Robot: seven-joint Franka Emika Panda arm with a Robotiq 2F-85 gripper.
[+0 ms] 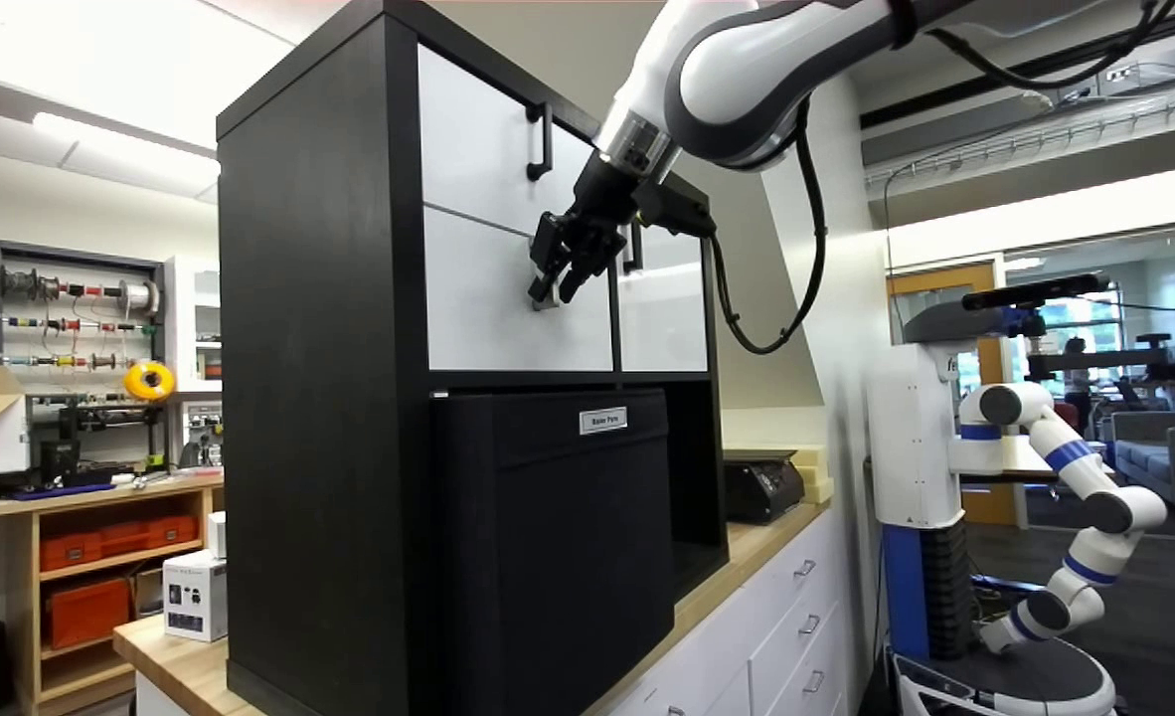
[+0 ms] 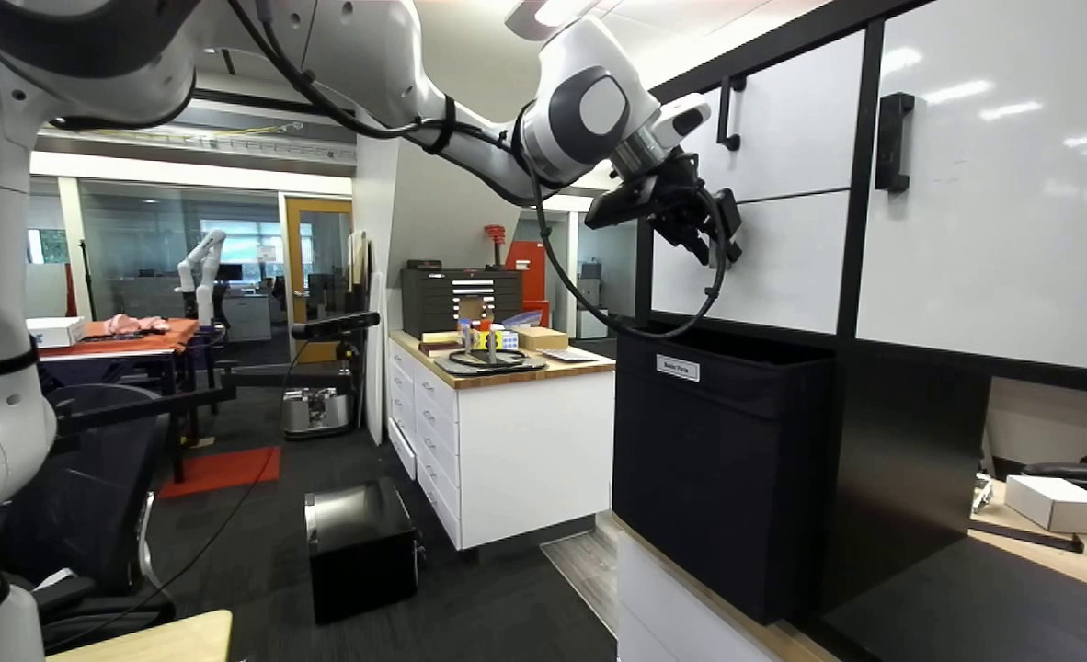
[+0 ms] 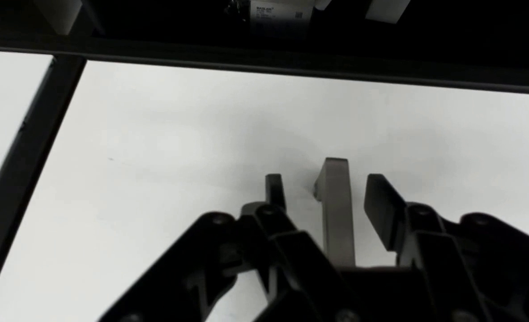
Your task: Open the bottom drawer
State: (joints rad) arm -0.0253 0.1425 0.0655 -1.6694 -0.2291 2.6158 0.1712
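Note:
The bottom drawer (image 1: 478, 318) is a flat white front below another white front in the black cabinet (image 1: 309, 398). It also shows in an exterior view (image 2: 792, 276) and fills much of the wrist view (image 3: 179, 134). Its front looks flush with the frame. Its grey bar handle (image 3: 338, 210) stands between my two fingers in the wrist view, with gaps on both sides. The lower part of the handle in that view is hidden by the gripper. My gripper (image 3: 325, 194) is open around the handle; it also shows in both exterior views (image 1: 552, 288) (image 2: 720, 250).
The upper white front (image 1: 478, 139) has a black handle (image 1: 540, 141). A white front (image 1: 662, 318) with a black handle is beside the drawer. A black fabric bin (image 1: 568, 537) stands in the compartment below. A cable (image 1: 818, 229) loops from the arm.

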